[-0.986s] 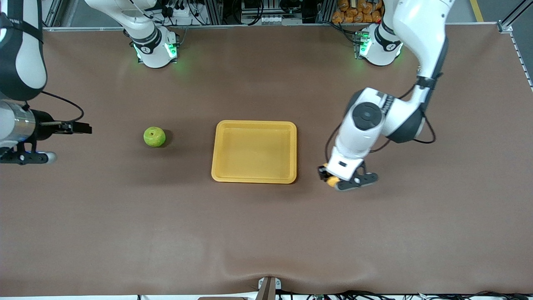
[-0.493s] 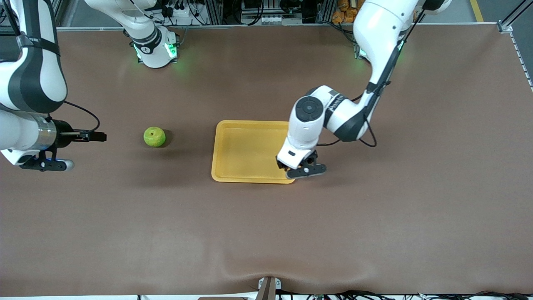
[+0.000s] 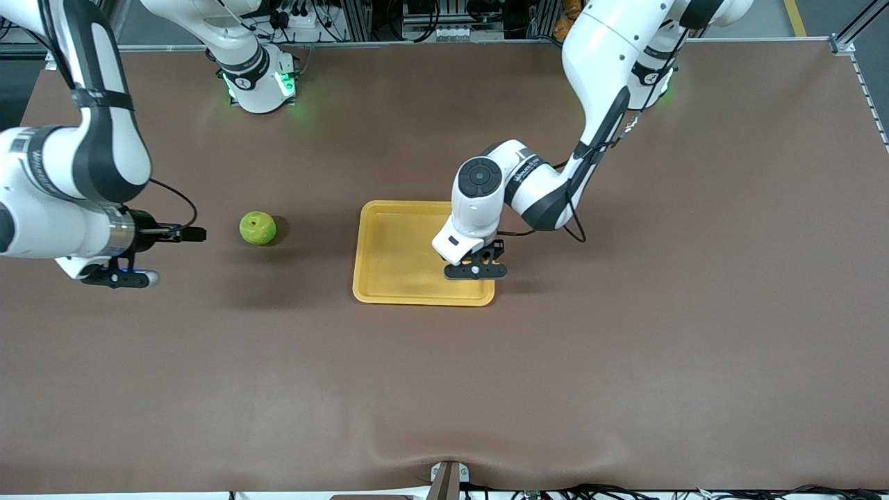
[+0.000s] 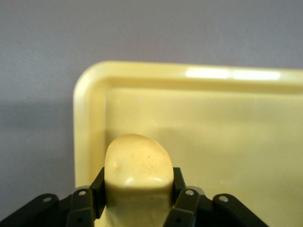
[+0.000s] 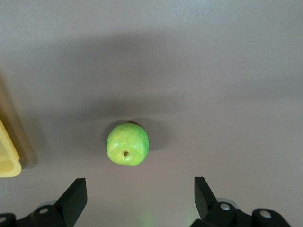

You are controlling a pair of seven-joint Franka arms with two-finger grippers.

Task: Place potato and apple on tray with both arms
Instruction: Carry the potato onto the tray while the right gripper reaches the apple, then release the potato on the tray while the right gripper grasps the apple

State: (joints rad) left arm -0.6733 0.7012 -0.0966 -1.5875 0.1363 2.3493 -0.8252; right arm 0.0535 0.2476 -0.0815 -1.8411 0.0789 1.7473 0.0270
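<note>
Neither item is placed yet: left gripper (image 3: 474, 266) clamps the potato (image 4: 137, 165) over the tray (image 3: 389, 295); right gripper (image 5: 139, 196), fingers spread, faces the apple (image 3: 257, 228).

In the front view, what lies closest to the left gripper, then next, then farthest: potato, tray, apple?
From the left gripper:
1. potato, clamped between its fingers.
2. tray, directly beneath it.
3. apple, on the table toward the right arm's end, near the open right gripper.
</note>
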